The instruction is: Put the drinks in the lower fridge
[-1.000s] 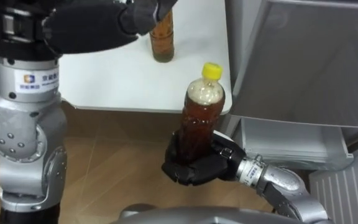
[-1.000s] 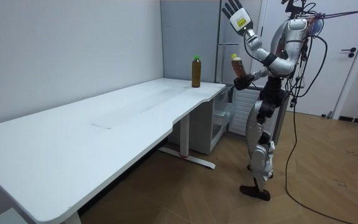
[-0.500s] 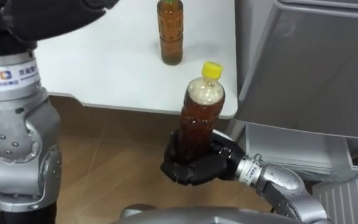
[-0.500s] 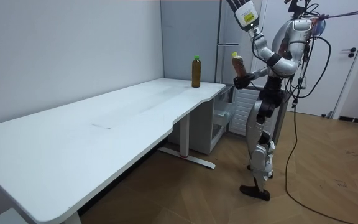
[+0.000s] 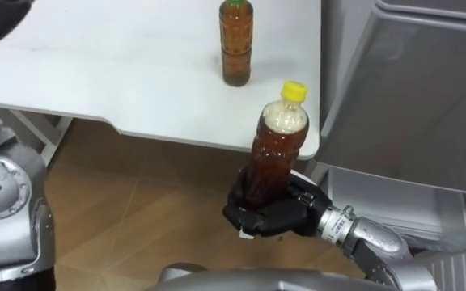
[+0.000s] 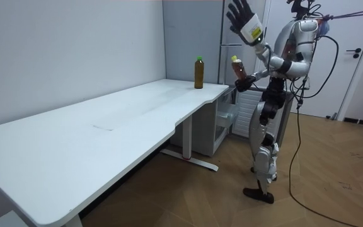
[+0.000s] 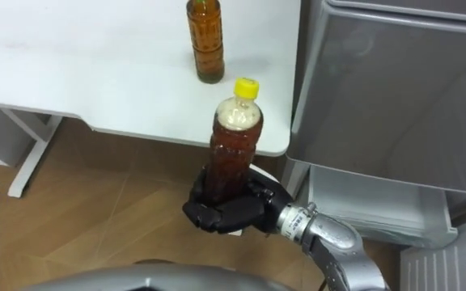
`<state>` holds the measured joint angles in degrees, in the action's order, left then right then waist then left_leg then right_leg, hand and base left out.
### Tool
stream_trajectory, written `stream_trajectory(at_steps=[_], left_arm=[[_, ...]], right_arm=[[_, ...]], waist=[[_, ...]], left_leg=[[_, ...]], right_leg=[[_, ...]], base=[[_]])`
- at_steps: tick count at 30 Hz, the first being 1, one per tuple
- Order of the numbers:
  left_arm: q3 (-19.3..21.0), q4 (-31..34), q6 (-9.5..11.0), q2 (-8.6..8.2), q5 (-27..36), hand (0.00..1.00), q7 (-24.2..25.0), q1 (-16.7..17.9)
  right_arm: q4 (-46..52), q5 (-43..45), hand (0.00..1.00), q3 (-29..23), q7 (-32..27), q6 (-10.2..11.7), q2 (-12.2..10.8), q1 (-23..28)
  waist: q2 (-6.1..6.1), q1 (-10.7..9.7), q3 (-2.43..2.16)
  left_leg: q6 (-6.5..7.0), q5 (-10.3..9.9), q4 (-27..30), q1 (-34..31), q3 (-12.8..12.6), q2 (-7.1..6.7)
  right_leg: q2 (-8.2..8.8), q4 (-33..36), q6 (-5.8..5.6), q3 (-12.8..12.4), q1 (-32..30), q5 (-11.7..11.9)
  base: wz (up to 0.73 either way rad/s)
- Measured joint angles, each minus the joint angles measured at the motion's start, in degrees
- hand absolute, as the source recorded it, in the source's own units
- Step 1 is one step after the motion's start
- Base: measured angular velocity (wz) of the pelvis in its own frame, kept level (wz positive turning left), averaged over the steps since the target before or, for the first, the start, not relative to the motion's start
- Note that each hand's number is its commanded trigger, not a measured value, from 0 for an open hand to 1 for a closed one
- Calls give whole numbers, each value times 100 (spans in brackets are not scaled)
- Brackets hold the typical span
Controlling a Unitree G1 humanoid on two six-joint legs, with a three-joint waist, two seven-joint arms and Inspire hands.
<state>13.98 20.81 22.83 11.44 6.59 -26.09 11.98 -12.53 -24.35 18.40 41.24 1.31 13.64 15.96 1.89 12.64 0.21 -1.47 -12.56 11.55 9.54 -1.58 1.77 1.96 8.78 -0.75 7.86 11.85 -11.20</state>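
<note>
You can see the right hand [image 5: 277, 217] low in front of the robot, with its dark fingers curled tight round the bottom of a bottle [image 5: 277, 153]. The bottle leans toward the table in the hand. It is full of brown drink and has a yellow cap [image 5: 294, 90]. It is held in the air over the wood floor [image 5: 152, 210], just past the corner of the white table [image 5: 95, 65] and just beside the grey fridge [image 5: 411, 89]. It is not in the fridge yet. A second bottle [image 5: 236, 44] with a green top stands on the table near that corner, well apart from the hand, and nothing touches it. Under the grey door, a white drawer [image 5: 387, 198] at the bottom of the fridge sticks out to the right of the hand. In the room view, the robot stands at the end of the table, next to the fridge. Its left hand [image 6: 241, 16] is up high in front of it, with its fingers spread open and nothing in it.
</note>
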Motion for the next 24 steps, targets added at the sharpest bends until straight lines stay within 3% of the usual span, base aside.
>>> stream_trajectory(at_steps=[1,5,12,16,20,24], left_arm=[[-3,-271,-37,-2,3,0,-123,122],[-52,-1109,-273,0,54,0,-505,330],[-316,-3424,-544,29,1480,0,-747,448],[-880,-4553,-826,31,2233,0,-580,625],[-1147,-5533,-1147,35,2759,0,-374,659],[-1332,-6660,-1471,74,3101,0,175,645]], right_arm=[[0,0,100,7,-44,-23,-26,-13],[57,2,100,70,-181,-73,-25,-32],[59,-70,100,162,-512,-353,-38,-67],[58,-262,100,377,-787,-525,-39,-203],[57,-724,100,475,-1046,-655,-3,-346],[43,-1116,100,451,-1257,-863,1,-551]], waist=[[-39,41,-33],[-62,165,-25],[-110,347,-1],[-183,346,12],[-191,319,18],[-190,239,18]], left_leg=[[0,0,-10,5,12,-2],[0,0,-32,8,29,-7],[0,-1,-93,6,-7,-4],[1,-1,-86,-47,-4,-4],[1,-1,-120,-37,-39,8],[0,-2,-173,-74,-75,15]], right_leg=[[0,-9,0,10,8,0],[0,-25,0,22,12,0],[2,-20,-2,15,-30,-1],[4,-13,-1,22,-86,0],[-2,-11,-1,15,-110,0],[-8,-5,-1,22,-158,0]], base=[[-3],[0],[-2],[0],[-4],[-5]])
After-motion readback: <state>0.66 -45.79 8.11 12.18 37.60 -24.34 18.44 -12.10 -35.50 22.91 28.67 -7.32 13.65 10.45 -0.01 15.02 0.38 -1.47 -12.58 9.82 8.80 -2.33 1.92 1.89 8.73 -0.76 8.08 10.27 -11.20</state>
